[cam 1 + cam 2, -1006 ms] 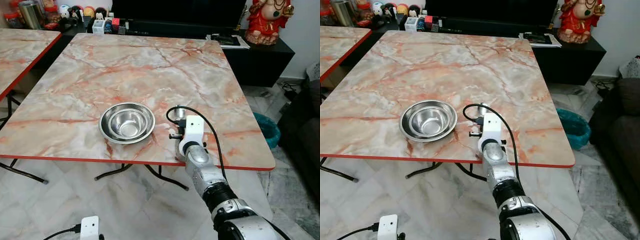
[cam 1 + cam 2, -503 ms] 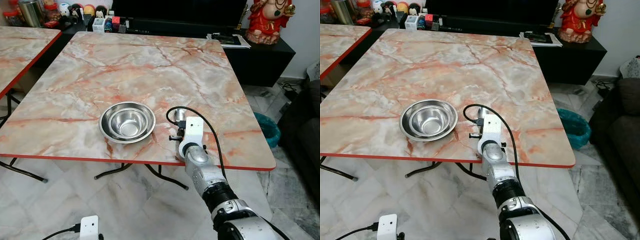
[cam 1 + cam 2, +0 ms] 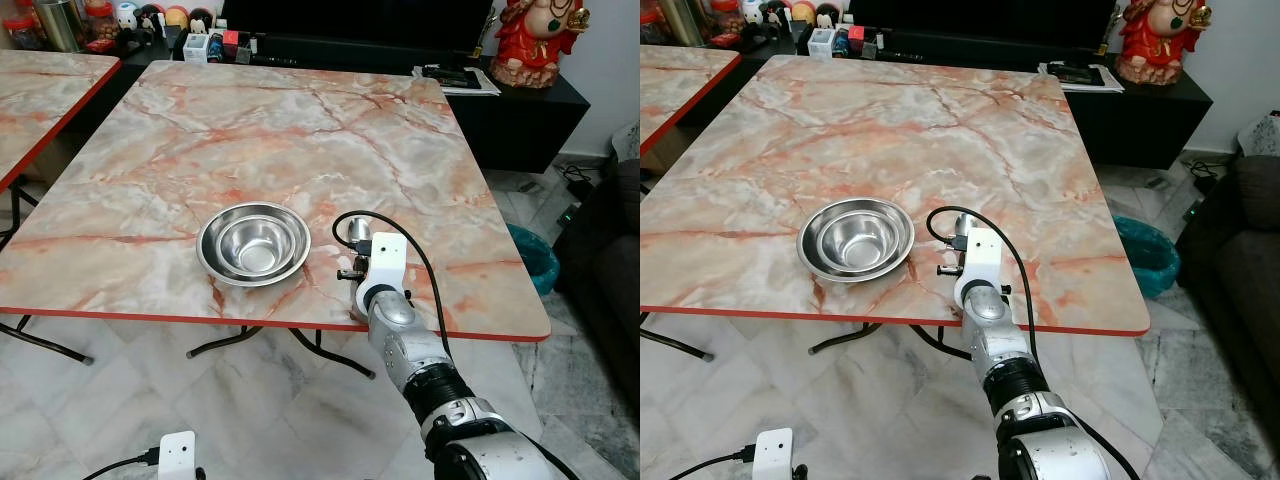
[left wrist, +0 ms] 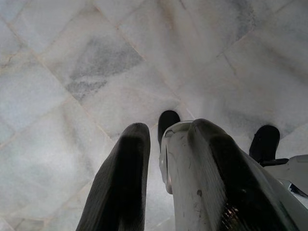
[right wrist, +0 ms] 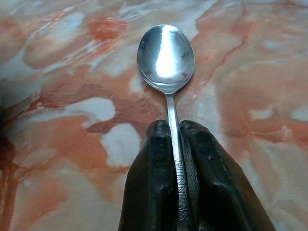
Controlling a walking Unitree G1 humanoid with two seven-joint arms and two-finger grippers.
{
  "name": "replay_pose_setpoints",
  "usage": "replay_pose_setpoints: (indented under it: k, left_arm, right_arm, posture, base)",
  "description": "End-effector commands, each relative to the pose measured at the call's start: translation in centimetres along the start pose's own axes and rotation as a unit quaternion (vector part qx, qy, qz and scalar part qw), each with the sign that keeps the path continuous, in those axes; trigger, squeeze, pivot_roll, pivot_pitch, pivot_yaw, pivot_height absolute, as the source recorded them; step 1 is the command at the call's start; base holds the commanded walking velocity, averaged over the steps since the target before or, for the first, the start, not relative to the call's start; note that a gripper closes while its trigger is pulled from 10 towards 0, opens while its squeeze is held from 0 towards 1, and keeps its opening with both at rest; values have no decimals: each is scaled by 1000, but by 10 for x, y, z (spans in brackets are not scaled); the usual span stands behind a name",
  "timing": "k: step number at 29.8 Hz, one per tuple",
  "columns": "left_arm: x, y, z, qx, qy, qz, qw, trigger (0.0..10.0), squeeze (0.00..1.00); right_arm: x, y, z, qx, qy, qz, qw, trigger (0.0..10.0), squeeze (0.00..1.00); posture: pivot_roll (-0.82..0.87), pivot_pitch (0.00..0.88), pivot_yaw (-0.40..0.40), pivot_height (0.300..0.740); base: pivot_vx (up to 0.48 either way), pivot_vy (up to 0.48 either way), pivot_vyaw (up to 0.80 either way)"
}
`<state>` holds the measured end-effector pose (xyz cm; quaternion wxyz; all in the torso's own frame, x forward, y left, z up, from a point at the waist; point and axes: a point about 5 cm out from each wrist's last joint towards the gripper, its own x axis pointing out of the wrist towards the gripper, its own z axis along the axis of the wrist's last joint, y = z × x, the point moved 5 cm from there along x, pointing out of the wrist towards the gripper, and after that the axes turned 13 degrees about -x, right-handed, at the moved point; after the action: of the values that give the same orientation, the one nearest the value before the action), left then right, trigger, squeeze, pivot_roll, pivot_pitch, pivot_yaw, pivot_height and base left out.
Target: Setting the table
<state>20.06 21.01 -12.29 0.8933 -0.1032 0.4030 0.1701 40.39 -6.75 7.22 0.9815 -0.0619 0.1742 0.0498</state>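
Spoon (image 5: 167,62) held by its handle between the two closed black fingers (image 5: 154,183) of the right gripper (image 5: 174,144), bowl end pointing away over the pink-veined marble table (image 3: 280,130). Seen from the head, the right arm reaches over the table's near edge, just to the right of a steel bowl (image 3: 254,244) standing near that edge. Left gripper (image 4: 163,168) hangs over the tiled floor (image 4: 72,72), fingers slightly apart, holding nothing
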Motion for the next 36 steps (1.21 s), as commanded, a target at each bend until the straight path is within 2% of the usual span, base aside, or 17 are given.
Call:
replay_pose_setpoints:
  k: [1, 8, 36]
  left_arm:
    - [-3, 3, -15, -4, 24, 9, 1000, 10000, 0]
    - [-3, 4, -14, -1, 24, 8, 1000, 10000, 0]
    - [-3, 5, -16, -8, 29, 8, 1000, 10000, 0]
  right_arm:
    - [1, -2, 0, 5, 5, -7, 1000, 10000, 0]
    - [2, -11, 3, 8, 0, -17, 1000, 10000, 0]
    - [3, -13, 2, 10, 0, -22, 1000, 10000, 0]
  posture:
    - [63, 122, -96, 715]
    - [63, 123, -92, 715]
    - [67, 124, -88, 715]
  base:
    - [0, 0, 0]
    - [0, 0, 0]
    - [0, 0, 0]
